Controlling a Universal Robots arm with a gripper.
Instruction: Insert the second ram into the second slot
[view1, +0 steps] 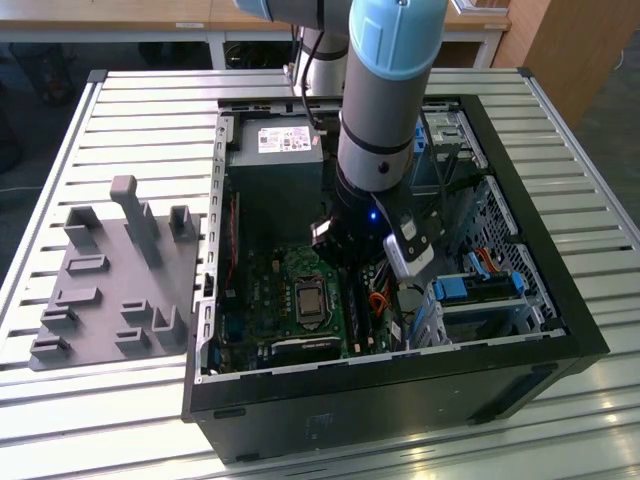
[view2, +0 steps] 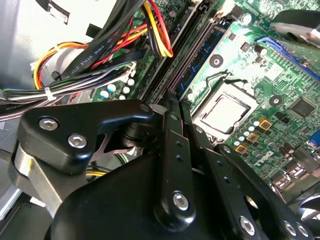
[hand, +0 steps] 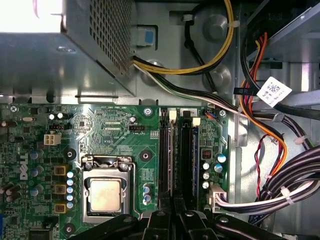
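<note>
A robot arm reaches down into an open computer case (view1: 560, 330) lying on a slatted metal table (view1: 130, 110), its gripper (hand: 174, 200) poised directly over the memory slots (hand: 180, 155) beside the processor socket (hand: 105, 192) on the green motherboard (hand: 105, 130). In both wrist views the black fingers (view2: 172, 120) stand drawn close together, edge-on over the slot line, with a thin strip between them that may be the second ram; its blue board cannot be made out, so whether they pinch it cannot be told. One stick appears already seated in the neighbouring slot. By the look of it, the seating step is in hand: the work now calls for a straight downward press with the stick square to the slot, clear of the cable bundle (hand: 280, 190) near the board's edge. A grey fixture (view1: 115, 280) sits at the table's side.
</note>
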